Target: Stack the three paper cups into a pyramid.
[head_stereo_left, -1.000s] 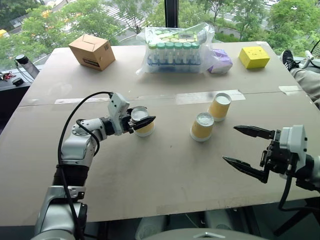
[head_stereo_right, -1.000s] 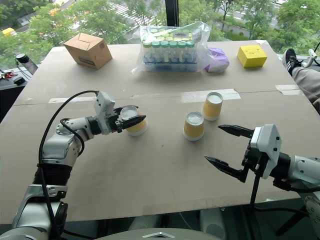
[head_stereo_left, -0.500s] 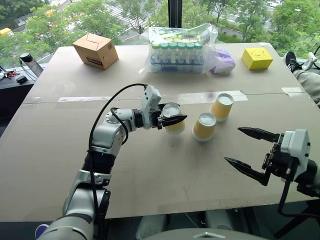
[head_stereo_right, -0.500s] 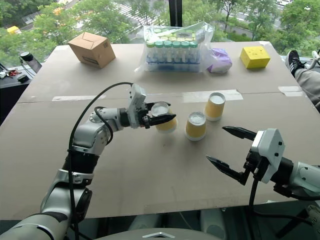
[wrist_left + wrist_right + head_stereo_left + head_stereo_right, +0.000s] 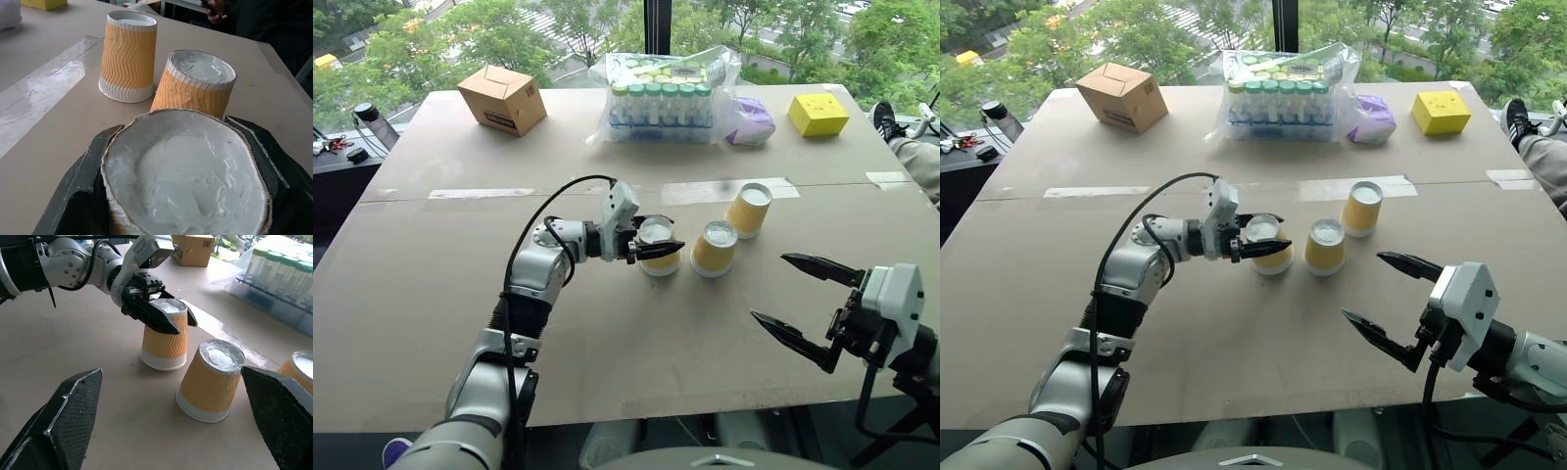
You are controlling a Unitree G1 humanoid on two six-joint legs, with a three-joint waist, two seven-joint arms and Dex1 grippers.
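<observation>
Having carried one cup (image 5: 659,247) rightward across the table (image 5: 607,333), pinched in our left gripper (image 5: 656,249), we now hold it beside the middle cup (image 5: 714,248) (base row forming); right gripper (image 5: 808,308) waits spread.

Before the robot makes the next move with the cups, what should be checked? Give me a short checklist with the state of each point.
1. Left end effector shut on the held cup: ok.
2. Held cup upside down, base up, beside the middle cup: ok.
3. Held cup resting on the table: looks so in the right wrist view, ok.
4. Middle cup and far cup close enough to form a base: not ok, a gap shows and they sit on a diagonal.
5. Right end effector open and free: ok.
6. Pyramid started: not ok, no cup is on top of another.
</observation>
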